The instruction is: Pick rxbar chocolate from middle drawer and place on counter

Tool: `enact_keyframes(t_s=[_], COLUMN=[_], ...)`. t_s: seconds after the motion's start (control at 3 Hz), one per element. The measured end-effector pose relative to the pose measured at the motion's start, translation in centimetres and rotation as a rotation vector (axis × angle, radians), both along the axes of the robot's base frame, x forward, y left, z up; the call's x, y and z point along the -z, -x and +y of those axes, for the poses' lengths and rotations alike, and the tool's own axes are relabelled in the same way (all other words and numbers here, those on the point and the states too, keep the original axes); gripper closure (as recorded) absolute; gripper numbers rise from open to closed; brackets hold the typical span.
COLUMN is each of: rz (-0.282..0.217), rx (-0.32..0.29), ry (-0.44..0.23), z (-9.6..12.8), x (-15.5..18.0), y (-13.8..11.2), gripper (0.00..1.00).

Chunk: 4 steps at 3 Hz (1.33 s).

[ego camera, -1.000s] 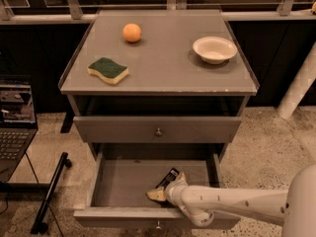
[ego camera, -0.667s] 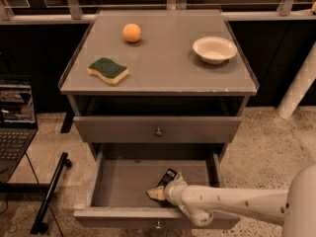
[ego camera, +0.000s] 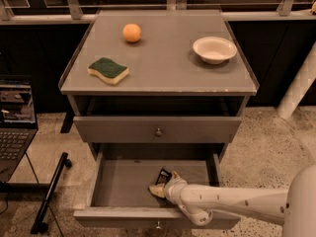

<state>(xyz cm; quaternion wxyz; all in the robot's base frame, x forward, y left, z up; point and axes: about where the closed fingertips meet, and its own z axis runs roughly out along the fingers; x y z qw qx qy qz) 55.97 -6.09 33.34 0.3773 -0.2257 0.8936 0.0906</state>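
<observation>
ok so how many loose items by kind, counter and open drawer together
orange: 1, on the counter
sponge: 1, on the counter
bowl: 1, on the counter
rxbar chocolate: 1, in the middle drawer, end effector right by it
total: 4

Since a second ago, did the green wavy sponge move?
No. The sponge sits equally near the grey counter's left rim. The gripper is inside the open grey drawer.
</observation>
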Motion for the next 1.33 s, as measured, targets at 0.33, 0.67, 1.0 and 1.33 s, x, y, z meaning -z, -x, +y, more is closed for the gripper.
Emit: enact_keyframes(t_s=[0.33,0.67,1.0,1.33], rz=[0.000,0.000,0.000,0.000], rx=[0.000,0.000,0.000,0.000], ry=[0.000,0.000,0.000,0.000], z=[0.0,0.1,0.1,0.2], x=[0.0,-0.8,-1.2,-1.5], y=[0.0,-0.1,-0.2,-0.2], gripper=[1.00,1.00,1.00,1.00])
